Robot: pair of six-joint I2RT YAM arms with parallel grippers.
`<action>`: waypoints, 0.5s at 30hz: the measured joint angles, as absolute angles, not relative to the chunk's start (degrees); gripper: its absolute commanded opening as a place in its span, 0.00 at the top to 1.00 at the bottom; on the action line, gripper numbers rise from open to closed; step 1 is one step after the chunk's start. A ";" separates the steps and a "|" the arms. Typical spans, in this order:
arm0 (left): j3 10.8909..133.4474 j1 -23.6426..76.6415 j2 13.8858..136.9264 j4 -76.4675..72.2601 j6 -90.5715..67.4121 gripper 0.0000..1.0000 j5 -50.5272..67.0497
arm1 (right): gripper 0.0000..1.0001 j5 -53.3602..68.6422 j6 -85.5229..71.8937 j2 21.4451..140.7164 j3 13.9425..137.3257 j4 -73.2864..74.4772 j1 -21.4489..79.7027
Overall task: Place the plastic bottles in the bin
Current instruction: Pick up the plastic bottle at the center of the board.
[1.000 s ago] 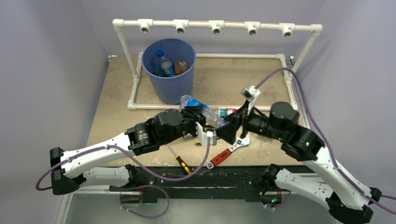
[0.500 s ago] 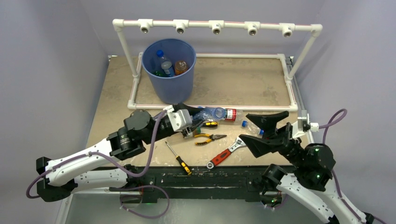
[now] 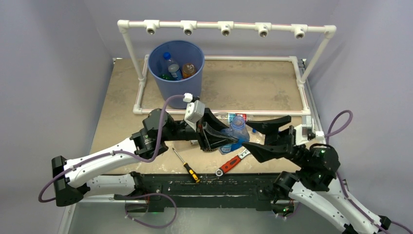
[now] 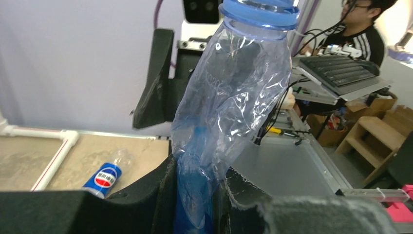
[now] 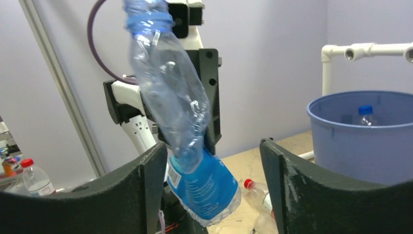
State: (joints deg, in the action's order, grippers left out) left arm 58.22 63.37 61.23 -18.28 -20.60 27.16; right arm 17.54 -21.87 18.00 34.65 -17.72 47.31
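Near edge: yellow-and-black-handled screwdriver and red-handled metal wrench flat on tan tabletop. Just beyond, left gripper clamped on blue-labelled lower end of crumpled clear plastic bottle, which is tilted, blue neck ring uppermost. Right gripper faces it, jaws wide, gripping nothing (bottle just ahead of fingertips, no contact seen). Behind them, clear red-capped bottle lies on table. Far left: tall round blue plastic bin upright, with blue-capped bottle and orange bottle inside. White pipe frame at back.
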 measured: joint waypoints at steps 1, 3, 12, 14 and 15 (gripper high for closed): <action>58.22 63.37 61.41 -19.35 -21.71 1.00 27.79 | 0.37 17.91 -21.96 18.87 34.65 -18.20 47.31; 58.19 63.37 61.76 -21.32 -23.35 1.00 28.62 | 0.46 18.87 -22.09 20.62 34.65 -18.70 47.31; 56.69 62.63 62.50 -25.89 -26.70 0.73 27.46 | 1.00 22.57 -23.40 23.11 34.63 -23.86 47.35; 56.31 62.61 62.33 -26.41 -26.83 0.41 26.57 | 1.00 22.63 -23.46 23.66 34.63 -24.29 47.11; 56.12 62.57 62.22 -26.79 -26.76 0.28 26.28 | 1.00 22.46 -23.57 23.77 34.61 -24.10 47.11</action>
